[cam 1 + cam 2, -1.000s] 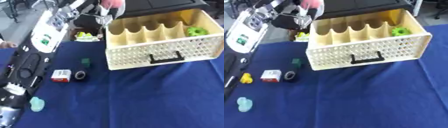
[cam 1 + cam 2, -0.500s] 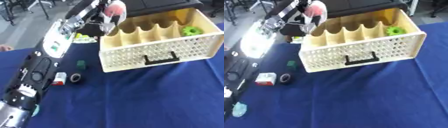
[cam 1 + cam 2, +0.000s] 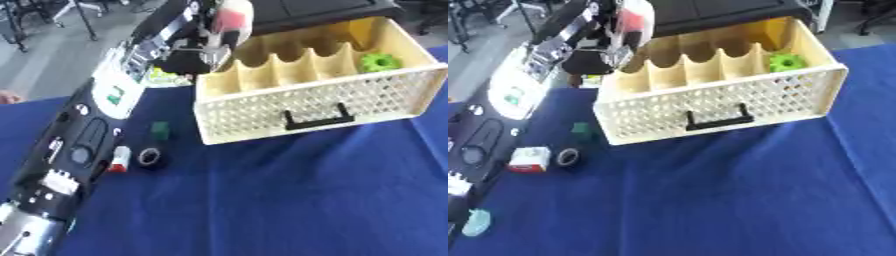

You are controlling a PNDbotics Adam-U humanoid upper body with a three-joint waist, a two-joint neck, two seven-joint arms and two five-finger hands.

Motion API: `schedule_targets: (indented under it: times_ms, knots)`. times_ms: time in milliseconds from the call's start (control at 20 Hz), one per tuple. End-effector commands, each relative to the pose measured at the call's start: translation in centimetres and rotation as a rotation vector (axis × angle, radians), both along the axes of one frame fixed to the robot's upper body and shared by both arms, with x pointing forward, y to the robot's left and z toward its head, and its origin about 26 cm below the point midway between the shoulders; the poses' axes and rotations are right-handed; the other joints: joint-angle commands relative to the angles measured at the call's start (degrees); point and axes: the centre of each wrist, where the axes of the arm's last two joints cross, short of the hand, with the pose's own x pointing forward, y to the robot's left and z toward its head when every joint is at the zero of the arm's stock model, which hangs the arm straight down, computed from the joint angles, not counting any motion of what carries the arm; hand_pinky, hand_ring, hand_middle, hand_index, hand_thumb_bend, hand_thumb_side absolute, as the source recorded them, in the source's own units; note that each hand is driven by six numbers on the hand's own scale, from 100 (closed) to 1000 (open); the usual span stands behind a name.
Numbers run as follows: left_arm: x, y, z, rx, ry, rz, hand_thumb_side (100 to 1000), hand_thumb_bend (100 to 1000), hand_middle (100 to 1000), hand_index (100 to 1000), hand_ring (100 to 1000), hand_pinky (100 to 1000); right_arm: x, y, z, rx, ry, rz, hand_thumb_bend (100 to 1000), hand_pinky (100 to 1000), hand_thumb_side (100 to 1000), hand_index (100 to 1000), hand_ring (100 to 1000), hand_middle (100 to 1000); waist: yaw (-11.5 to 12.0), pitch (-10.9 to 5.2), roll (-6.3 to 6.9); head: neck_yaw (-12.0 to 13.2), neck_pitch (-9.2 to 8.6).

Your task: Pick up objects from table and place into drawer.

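My left arm reaches from the lower left up to the far middle. Its left hand (image 3: 203, 39) is shut on a pink and white object (image 3: 233, 17), held above the left end of the cream perforated drawer (image 3: 710, 102). The drawer stands open, with a row of compartments and a black handle (image 3: 715, 118). A green toothed piece (image 3: 787, 62) lies in its right compartment. On the blue cloth to the drawer's left lie a dark green cube (image 3: 581, 129), a black tape roll (image 3: 568, 156) and a red and white box (image 3: 528, 159). My right hand does not show.
A pale teal object (image 3: 476, 222) lies near the lower left corner. A yellow-green thing (image 3: 166, 77) sits behind my arm, left of the drawer. A dark cabinet (image 3: 710, 10) stands behind the drawer. Blue cloth (image 3: 710, 200) stretches in front of the drawer.
The whole picture has shifted, so the camera moved. My left hand keeps hold of the pink and white object and stays above the drawer's left end.
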Motion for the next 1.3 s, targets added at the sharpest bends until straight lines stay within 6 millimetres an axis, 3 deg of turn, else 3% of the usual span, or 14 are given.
schedule_targets:
  times_ms: [50, 200, 300, 450, 650, 750, 1150, 1300]
  knots:
    - [0.0, 0.1, 0.4, 0.037, -0.025, -0.006, 645, 100, 702, 881, 713, 489, -0.4, -0.2, 0.6, 0.003, -0.022, -0.002, 100, 666, 1000, 715, 450, 386, 0.31, -1.01, -0.53, 0.04, -0.19]
    - [-0.1, 0.2, 0.6, 0.06, -0.043, -0.009, 691, 101, 745, 900, 774, 587, -0.4, -0.2, 0.6, 0.005, -0.02, -0.001, 100, 665, 1000, 714, 450, 385, 0.37, -1.06, -0.53, -0.01, 0.08]
    - [-0.1, 0.2, 0.6, 0.074, -0.048, 0.001, 707, 100, 736, 900, 763, 580, -0.4, -0.2, 0.5, 0.007, -0.019, -0.003, 100, 665, 1000, 713, 449, 385, 0.39, -1.1, -0.54, -0.05, 0.21]
    - [-0.2, 0.2, 0.6, 0.07, -0.048, 0.0, 659, 100, 707, 885, 738, 551, -0.4, -0.2, 0.5, 0.012, -0.016, -0.004, 100, 666, 1000, 713, 449, 385, 0.53, -1.1, -0.62, -0.04, 0.31]
    - [-0.3, 0.1, 1.1, 0.004, -0.042, -0.027, 472, 100, 521, 781, 517, 287, -0.4, -0.1, 0.5, 0.014, -0.014, 0.001, 100, 666, 1000, 712, 449, 385, 0.19, -1.09, -0.48, 0.16, 0.03]
    - [-0.5, 0.0, 1.6, -0.054, -0.039, -0.049, 436, 100, 467, 730, 461, 215, -0.4, -0.1, 0.5, 0.015, -0.015, 0.004, 100, 665, 1000, 712, 449, 385, 0.12, -1.09, -0.43, 0.25, -0.16]
    - [-1.1, 0.0, 3.2, -0.143, -0.029, -0.086, 434, 100, 446, 713, 437, 181, -0.4, -0.1, 0.5, 0.016, -0.019, 0.004, 100, 665, 1000, 712, 449, 385, -0.03, -1.19, -0.25, 0.13, -0.24]
    - [-1.1, 0.3, 3.8, -0.173, -0.025, -0.083, 451, 100, 433, 690, 427, 164, -0.4, -0.1, 0.6, 0.017, -0.021, 0.01, 100, 664, 1000, 711, 449, 386, -1.12, -1.44, 0.53, 0.32, -0.53]
